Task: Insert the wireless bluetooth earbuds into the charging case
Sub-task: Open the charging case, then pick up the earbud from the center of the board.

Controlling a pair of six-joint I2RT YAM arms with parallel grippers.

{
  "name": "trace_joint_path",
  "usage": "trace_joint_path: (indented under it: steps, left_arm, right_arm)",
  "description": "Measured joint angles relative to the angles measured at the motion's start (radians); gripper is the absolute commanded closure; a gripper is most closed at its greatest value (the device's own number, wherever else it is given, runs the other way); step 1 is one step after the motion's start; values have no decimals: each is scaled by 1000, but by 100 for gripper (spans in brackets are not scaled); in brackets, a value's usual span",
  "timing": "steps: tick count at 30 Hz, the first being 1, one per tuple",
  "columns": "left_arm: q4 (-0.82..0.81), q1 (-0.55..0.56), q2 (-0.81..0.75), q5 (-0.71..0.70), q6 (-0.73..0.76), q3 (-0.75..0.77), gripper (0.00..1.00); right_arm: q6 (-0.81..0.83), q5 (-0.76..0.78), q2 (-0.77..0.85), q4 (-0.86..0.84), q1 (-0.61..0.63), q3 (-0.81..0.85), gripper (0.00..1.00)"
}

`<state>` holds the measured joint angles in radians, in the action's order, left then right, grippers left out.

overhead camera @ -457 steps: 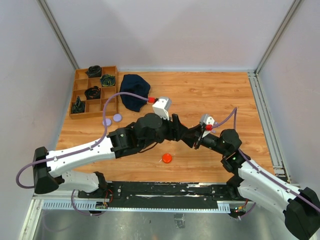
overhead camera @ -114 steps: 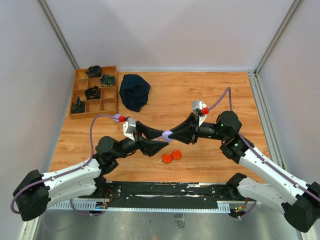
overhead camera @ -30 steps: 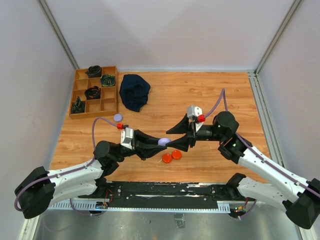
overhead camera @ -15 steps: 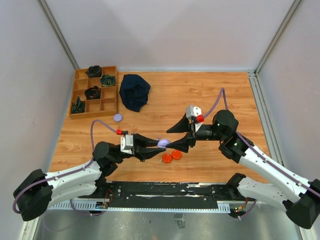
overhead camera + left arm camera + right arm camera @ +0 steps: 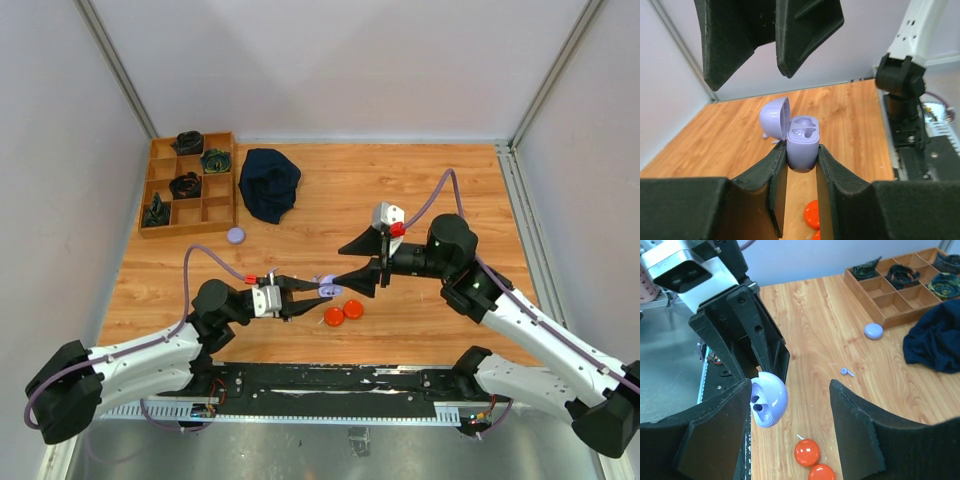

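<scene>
The wireless bluetooth earbuds (image 5: 846,372) are hard to find. The only one I can make out with certainty is a tiny lavender piece that lies flat on the desk (image 5: 400,190), a little beyond the charging case (image 5: 802,145), on the side of the case where the dark cloth (image 5: 270,184) is. Its long axis lies flat on the wood, a short stem running out from a rounder head. It is too small to say more.

The case is in the air above the desk, pinched at its body by the left claw (image 5: 318,291), one finger on each side. Its lid is swung open to the side that faces the cloth, and its mouth with two hollows points upward. Nothing sits in the hollows.

The left arm is stretched low and almost level toward the case from the left. The right arm comes from the opposite side, and the right claw (image 5: 352,264) is spread wide and empty, its fingertips close to the case but apart from it.

Two orange discs (image 5: 334,316) lie side by side on the desk just nearer than the case. A lavender disc (image 5: 236,236) lies farther to the left of the case, beside the wooden tray (image 5: 185,233). The tray holds dark things that cannot be read.
</scene>
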<state>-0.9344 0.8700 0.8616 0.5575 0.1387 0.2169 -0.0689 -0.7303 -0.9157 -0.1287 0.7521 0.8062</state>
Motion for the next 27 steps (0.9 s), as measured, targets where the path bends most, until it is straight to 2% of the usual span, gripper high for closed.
trace_joint_path:
  steps: [7, 14, 18, 23, 27]
  left_arm:
    - [-36, -11, 90, -41, 123, -3, 100]
    - [-197, -75, 227, -35, 139, -47, 100]
    - [-328, -98, 301, -19, 129, -62, 100]
    - [-460, -113, 389, -5, 120, -90, 100]
    - [-543, -126, 439, -5, 115, -109, 100]
  right_arm:
    - [25, 128, -21, 182, -46, 84, 34]
    - [22, 248, -69, 388, -213, 119, 34]
    - [5, 290, -117, 493, -359, 119, 35]
    - [-33, 331, -199, 562, -516, 114, 35]
    - [-49, 390, -270, 577, -570, 113, 35]
